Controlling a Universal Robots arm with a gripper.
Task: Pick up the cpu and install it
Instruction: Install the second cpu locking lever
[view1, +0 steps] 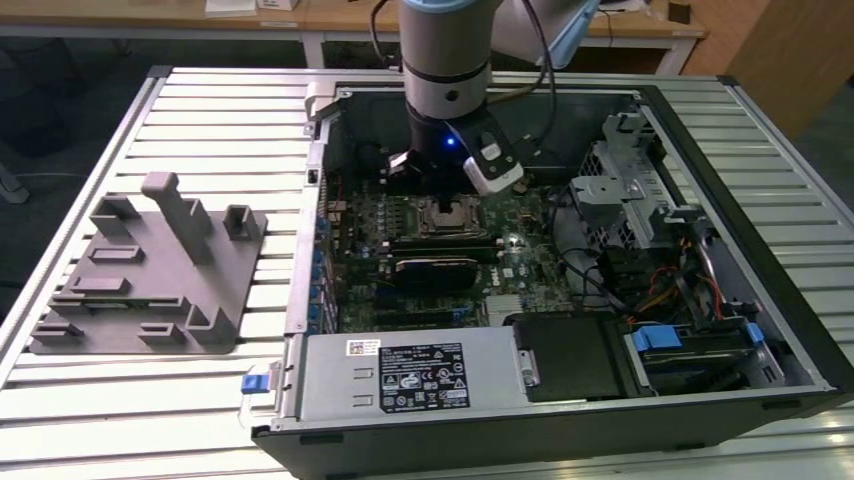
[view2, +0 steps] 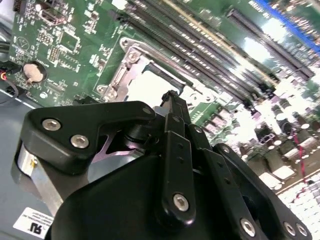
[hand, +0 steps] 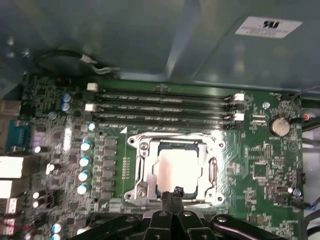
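your gripper (hand: 172, 196) hangs just above socket (hand: 175, 167); fingers look pressed together, pinching nothing. cpu (hand: 177, 169) lies flat inside socket frame, pale top showing. judgement: install step, chip seated or nearly so. note says skip next move; check seating.

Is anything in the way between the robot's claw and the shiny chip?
Nothing visible is. In the first wrist view the cpu lies flat inside the socket frame on the motherboard, and the gripper sits right at its near edge with no cable or part between them.
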